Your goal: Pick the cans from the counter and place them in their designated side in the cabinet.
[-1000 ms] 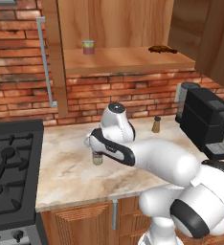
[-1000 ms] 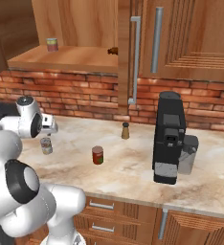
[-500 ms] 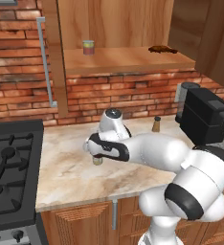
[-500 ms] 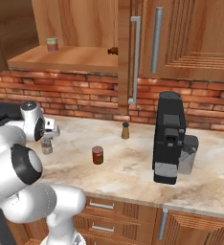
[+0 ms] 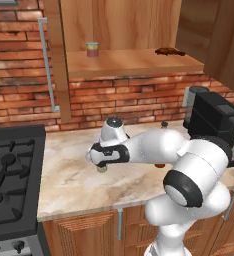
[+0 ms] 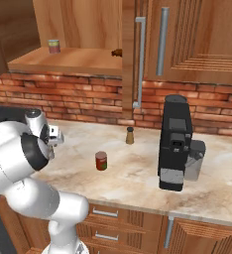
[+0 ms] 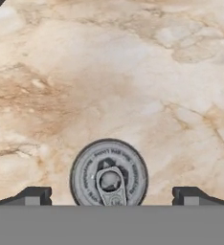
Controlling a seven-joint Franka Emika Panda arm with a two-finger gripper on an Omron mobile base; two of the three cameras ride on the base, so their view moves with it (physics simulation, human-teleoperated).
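The silvery can stands upright on the beige counter, its pull-tab top facing the hand view. My gripper hangs straight above it and is open, with one dark fingertip on each side of the can top and nothing gripped. In the left base view the gripper points down at the can, which peeks out below the hand. The dark red can stands further right on the counter, apart from the gripper. The cabinet shelf is open above.
A greenish-topped can and a small brown object sit on the shelf. A brown shaker stands near the brick wall. The black coffee machine is at the right, the gas stove at the left.
The arm has folded lower and the hand has sunk closer over the silvery can. The jaws stayed open. Neither can has moved.
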